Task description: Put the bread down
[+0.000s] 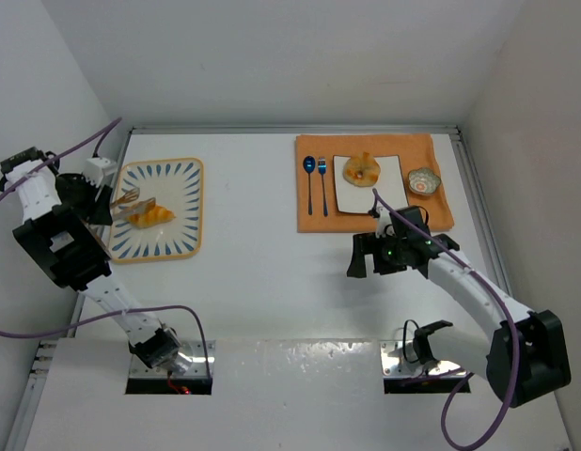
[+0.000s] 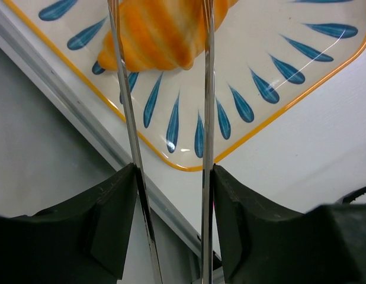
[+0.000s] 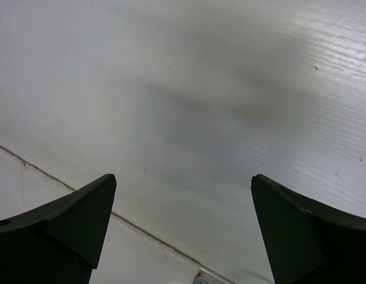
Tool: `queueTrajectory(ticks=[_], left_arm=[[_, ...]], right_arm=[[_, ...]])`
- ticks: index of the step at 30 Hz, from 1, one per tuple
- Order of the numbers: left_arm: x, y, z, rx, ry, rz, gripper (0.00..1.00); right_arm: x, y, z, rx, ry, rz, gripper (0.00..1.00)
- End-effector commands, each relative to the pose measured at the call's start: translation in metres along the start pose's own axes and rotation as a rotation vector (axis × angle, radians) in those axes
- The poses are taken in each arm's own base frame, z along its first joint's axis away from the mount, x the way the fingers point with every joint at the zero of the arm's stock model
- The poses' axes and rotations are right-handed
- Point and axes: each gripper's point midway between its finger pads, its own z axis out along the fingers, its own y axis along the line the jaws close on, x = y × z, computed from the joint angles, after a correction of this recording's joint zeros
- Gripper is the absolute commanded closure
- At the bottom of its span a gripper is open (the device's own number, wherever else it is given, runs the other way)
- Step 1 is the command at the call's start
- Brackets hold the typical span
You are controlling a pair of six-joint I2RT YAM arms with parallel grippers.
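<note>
A golden croissant (image 1: 151, 216) lies on a tray with a blue leaf pattern and an orange rim (image 1: 182, 193) at the far left. My left gripper (image 1: 101, 202) is part open, with metal tongs (image 1: 129, 199) between its fingers. In the left wrist view the two tong arms (image 2: 127, 118) run from my gripper (image 2: 174, 171) out over the croissant (image 2: 159, 35), one on each side. I cannot tell whether they pinch it. A second piece of bread (image 1: 363, 170) sits on a white square plate (image 1: 389, 178). My right gripper (image 1: 366, 256) is open and empty above bare table (image 3: 183, 89).
The plate rests on an orange mat (image 1: 431, 211) at the far right. A blue spoon (image 1: 309, 183) and fork (image 1: 322, 183) lie on the mat's left part, and a small patterned bowl (image 1: 423, 180) stands on its right. The left wall is close to the tray.
</note>
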Motion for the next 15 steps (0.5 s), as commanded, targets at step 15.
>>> queueTrajectory(ticks=[15], left_arm=[[-0.034, -0.012, -0.033, -0.034, -0.167, 0.041, 0.44]], right_arm=[[-0.015, 0.007, -0.009, 0.008, -0.059, -0.017, 0.04]])
